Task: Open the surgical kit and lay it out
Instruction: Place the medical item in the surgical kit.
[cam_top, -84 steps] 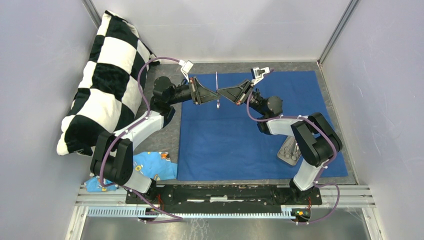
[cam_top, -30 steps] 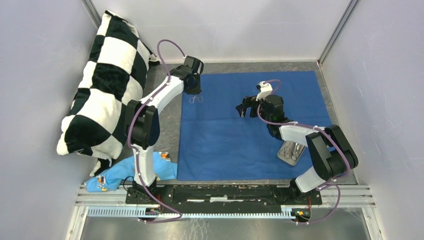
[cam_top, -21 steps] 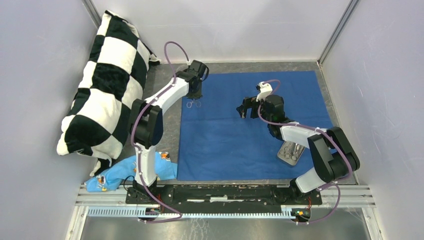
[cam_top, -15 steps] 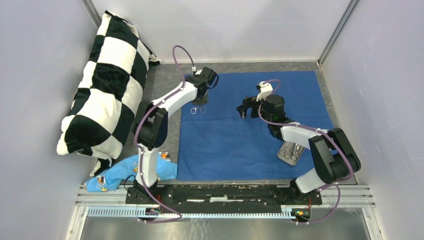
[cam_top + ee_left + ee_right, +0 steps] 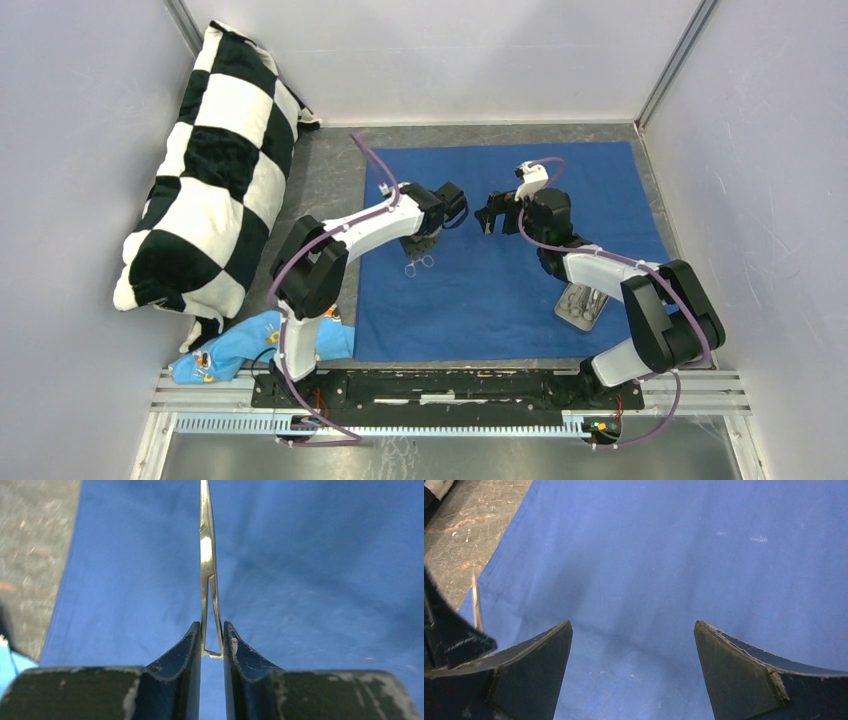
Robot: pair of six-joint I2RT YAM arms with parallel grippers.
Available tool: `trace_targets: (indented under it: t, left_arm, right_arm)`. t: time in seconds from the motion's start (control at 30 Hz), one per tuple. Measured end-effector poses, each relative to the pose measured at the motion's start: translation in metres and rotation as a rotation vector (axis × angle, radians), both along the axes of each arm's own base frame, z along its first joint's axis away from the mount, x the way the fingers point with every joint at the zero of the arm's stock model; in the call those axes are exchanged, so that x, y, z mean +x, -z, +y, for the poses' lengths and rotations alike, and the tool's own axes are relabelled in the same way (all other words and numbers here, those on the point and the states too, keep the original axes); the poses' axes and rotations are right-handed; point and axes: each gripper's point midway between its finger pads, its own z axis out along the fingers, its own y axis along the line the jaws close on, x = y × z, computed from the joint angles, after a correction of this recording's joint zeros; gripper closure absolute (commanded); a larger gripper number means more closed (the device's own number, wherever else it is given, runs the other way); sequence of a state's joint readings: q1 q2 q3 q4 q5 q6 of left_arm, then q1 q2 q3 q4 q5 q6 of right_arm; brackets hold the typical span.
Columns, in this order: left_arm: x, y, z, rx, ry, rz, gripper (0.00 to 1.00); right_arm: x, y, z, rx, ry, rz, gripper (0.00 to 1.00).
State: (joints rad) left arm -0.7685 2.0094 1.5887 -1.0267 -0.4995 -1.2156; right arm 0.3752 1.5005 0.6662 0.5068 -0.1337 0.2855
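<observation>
Scrap: at the lower left of the top view, the light blue scrap (image 5: 240, 345) lies on the bench (image 5: 335, 185) beside your left arm's base. It sits just off the wrap's near left corner.
Tray: your steel tray (image 5: 566, 316) sits on the wrap at lower right, partly hidden under your right arm. Thin silver instruments (image 5: 583, 298) lie in it.
Wrap: the dark blue wrap (image 5: 480, 300) is spread flat across the middle and right of the bench.
Left claw: your left claw (image 5: 418, 243) hangs over the wrap's left half, near the centre of the frame. It is narrow and pinches one pair of forceps.
Forceps: the forceps (image 5: 420, 264) show their finger rings just below the claw in the top view. In the left wrist view the fingers (image 5: 187, 645) clamp the thin shank (image 5: 206, 555), which points straight away over blue cloth. You cannot tell whether it touches the wrap.
Right claw: your right claw (image 5: 487, 215) is spread wide over bare wrap (image 5: 664, 555), just right of the left claw and apart from it.
Pillow: the checkered pillow (image 5: 205, 160) leans in the upper left corner, off the wrap.
</observation>
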Motion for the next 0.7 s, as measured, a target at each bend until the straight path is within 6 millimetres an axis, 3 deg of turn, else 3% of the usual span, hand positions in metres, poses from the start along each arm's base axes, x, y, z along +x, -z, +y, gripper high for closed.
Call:
trace_targets:
  t: [0.27,0.4,0.57,0.7]
  left_arm:
    - [-0.077,0.009,0.028,0.061,-0.098,0.049,0.98]
    - [-0.101,0.015,0.03,0.054,-0.112,0.072,0.98]
    - [-0.121,0.024,0.021,0.032,-0.118,0.102,0.98]
    - [-0.121,0.025,0.012,-0.002,-0.126,0.09,0.98]
  right_arm:
    - [-0.001,-0.007,-0.001,0.003,0.004,-0.017,0.02]
    - [-0.003,-0.008,-0.004,0.006,0.008,-0.025,0.02]
    - [-0.003,-0.01,-0.007,0.01,0.014,-0.031,0.02]
    - [-0.004,-0.009,-0.008,0.012,0.017,-0.032,0.02]
